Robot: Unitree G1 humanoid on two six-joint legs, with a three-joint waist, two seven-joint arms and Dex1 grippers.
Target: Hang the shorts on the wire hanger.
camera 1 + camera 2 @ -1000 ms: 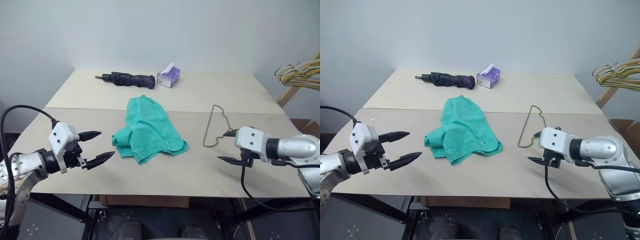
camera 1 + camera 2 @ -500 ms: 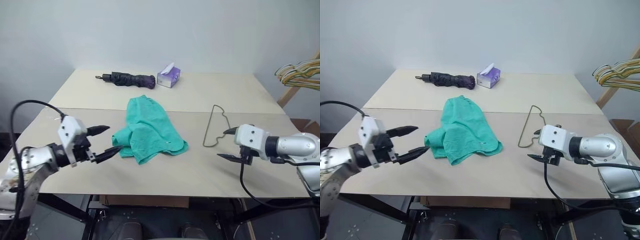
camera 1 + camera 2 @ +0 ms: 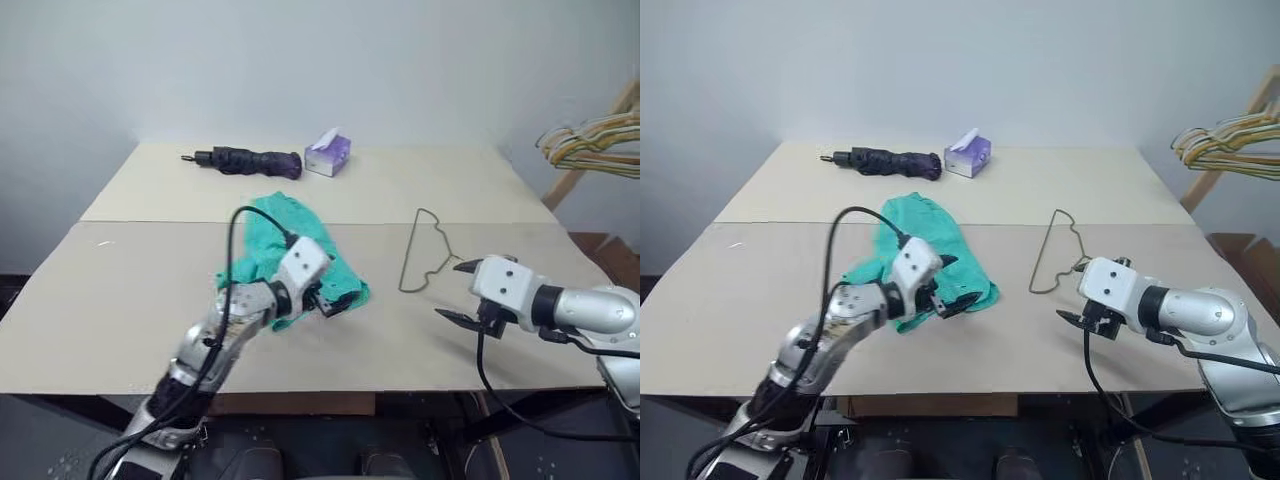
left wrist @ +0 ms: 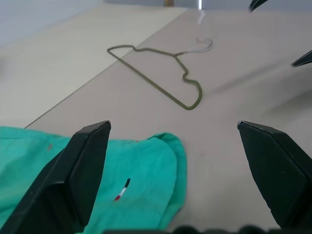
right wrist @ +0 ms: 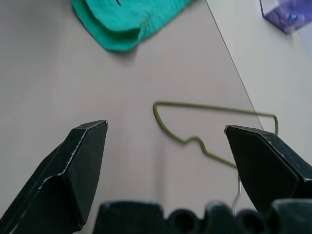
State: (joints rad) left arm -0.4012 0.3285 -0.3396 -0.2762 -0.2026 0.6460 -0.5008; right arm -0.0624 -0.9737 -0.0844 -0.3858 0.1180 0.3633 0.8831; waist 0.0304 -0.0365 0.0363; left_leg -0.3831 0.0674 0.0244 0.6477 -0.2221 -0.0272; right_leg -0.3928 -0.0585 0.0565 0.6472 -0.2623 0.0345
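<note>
The teal shorts (image 3: pixel 272 218) lie crumpled in the middle of the table. My left gripper (image 3: pixel 338 290) hovers open over their near right corner, with nothing between its fingers. In the left wrist view the shorts' edge (image 4: pixel 141 170) lies low between the fingers (image 4: pixel 83 165), and the wire hanger (image 4: pixel 146 78) lies beyond. The olive wire hanger (image 3: pixel 409 252) lies flat to the right of the shorts. My right gripper (image 3: pixel 456 291) stands open just right of the hanger's near end, empty; its wrist view shows the hanger (image 5: pixel 214 108) ahead of it.
A folded dark umbrella (image 3: pixel 245 160) and a purple tissue box (image 3: pixel 328 155) lie at the table's far edge. A bunch of coloured hangers (image 3: pixel 590 140) hangs on a wooden rack off the right side. A seam (image 3: pixel 150 222) runs across the tabletop.
My left arm has swung right from the table's near left to over the shorts' near right corner, still open. The right gripper has stayed put. The camera view shifted slightly.
</note>
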